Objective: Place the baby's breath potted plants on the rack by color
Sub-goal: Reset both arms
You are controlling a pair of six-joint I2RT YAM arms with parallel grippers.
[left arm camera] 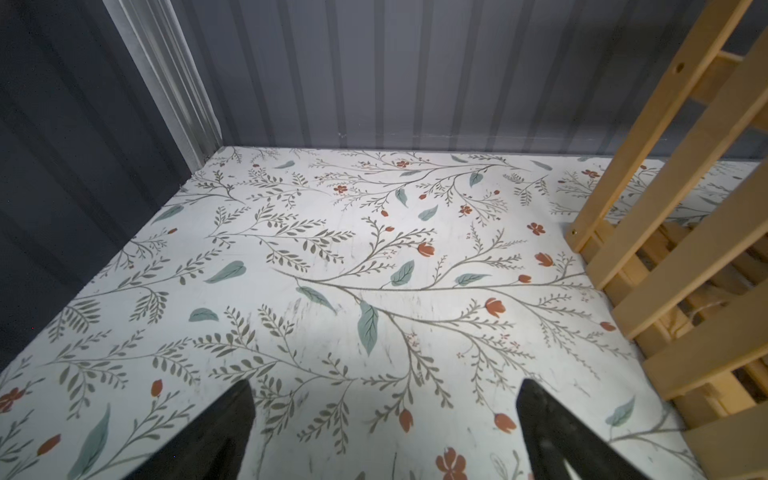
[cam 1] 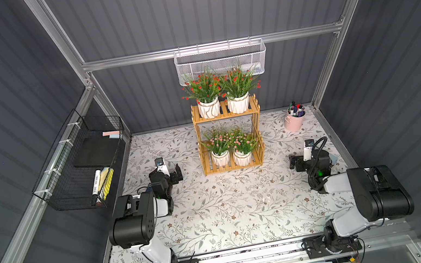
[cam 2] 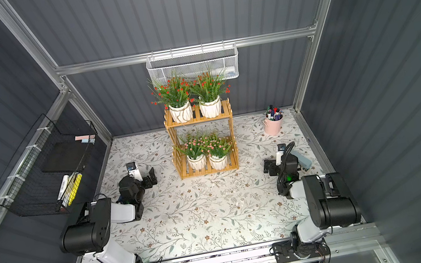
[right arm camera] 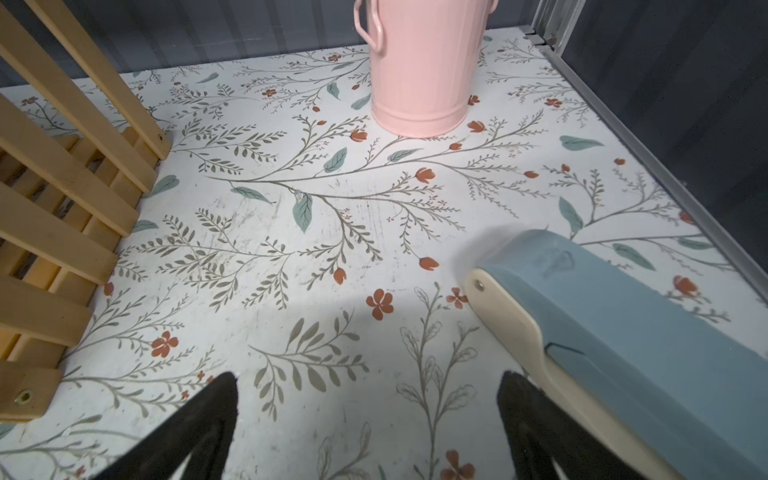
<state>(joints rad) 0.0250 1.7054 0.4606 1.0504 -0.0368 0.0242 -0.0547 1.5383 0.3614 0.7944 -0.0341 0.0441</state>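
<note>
Baby's breath potted plants (cam 1: 204, 89) stand colour-sorted on the honey-coloured slatted wooden rack (cam 1: 238, 115) — task seemingly done, no move left; left gripper (left arm camera: 386, 390) and right gripper (right arm camera: 370, 380) gape empty.

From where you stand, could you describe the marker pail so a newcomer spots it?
Find the wooden rack at the back wall, then look to the robot's right. In that far corner stands a pail: pink, unlike the white plant pots.

Top views high overhead, whole table (cam 1: 245, 212), wrist views low, close, facing back wall (left arm camera: 415, 83), each catching the rack (left arm camera: 665, 257)
</note>
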